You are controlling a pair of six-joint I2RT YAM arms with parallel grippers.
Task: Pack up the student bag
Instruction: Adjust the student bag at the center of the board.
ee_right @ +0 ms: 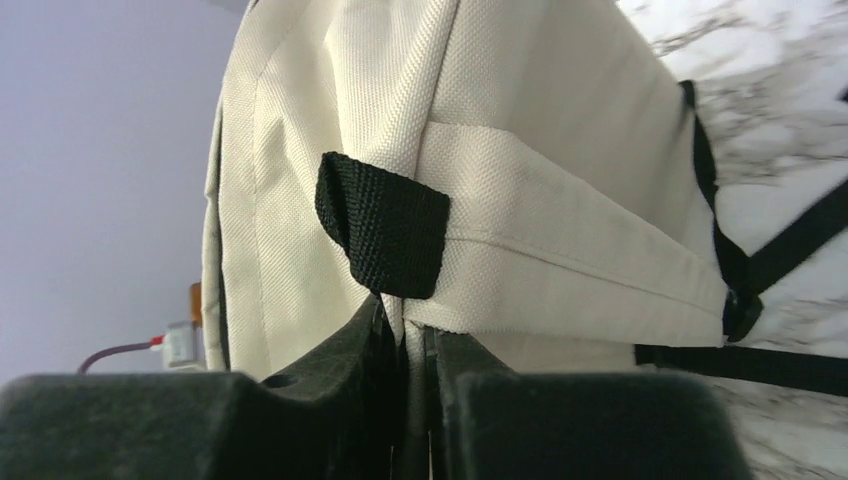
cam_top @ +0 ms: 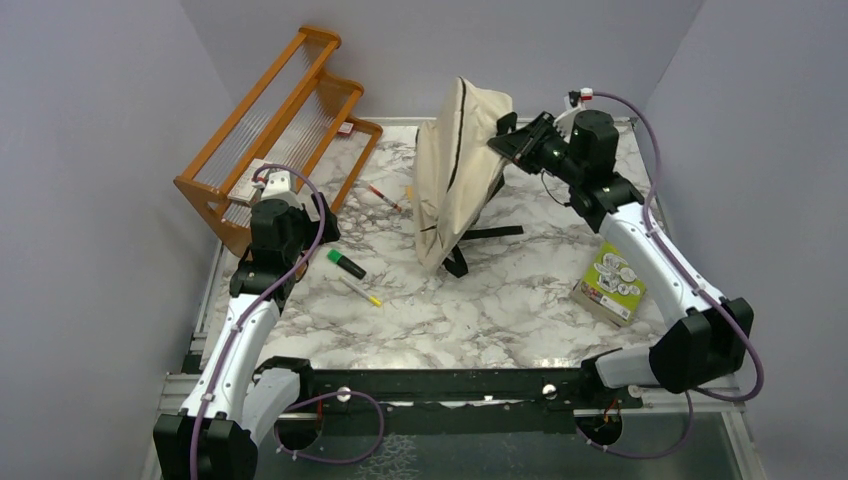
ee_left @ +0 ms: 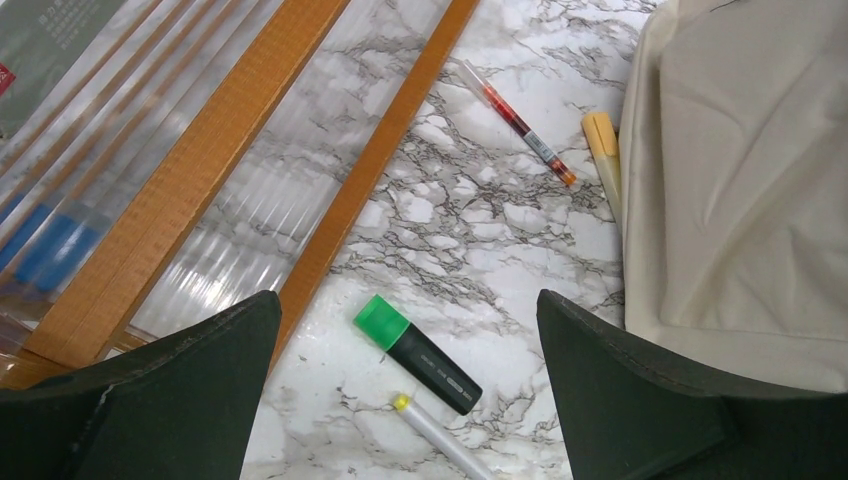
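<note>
Right end effector [ee_right: 405,335] clamps the upright student bag [cam_top: 455,170] from its right; left end effector [ee_left: 407,310], open, hovers over the green highlighter [ee_left: 425,358] to the bag's left.

Marble table [cam_top: 500,310]: rack [ee_left: 190,190], student bag [cam_top: 455,170], highlighter [cam_top: 346,264], pens [cam_top: 383,196], box [cam_top: 611,283]

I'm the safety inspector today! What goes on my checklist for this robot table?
Surface: marble-patterned table, no spills seen.
Job's things: student bag held upright near the back, black straps lying on the table.
Clutter: green highlighter, white pen, red pen, yellow marker left of the bag; green box right; wooden rack back left.
Grippers: left gripper open above the highlighter; right gripper shut on bag fabric by a black loop.
Cables: purple cable along each arm.
Surroundings: plain walls; nothing else seen.
</note>
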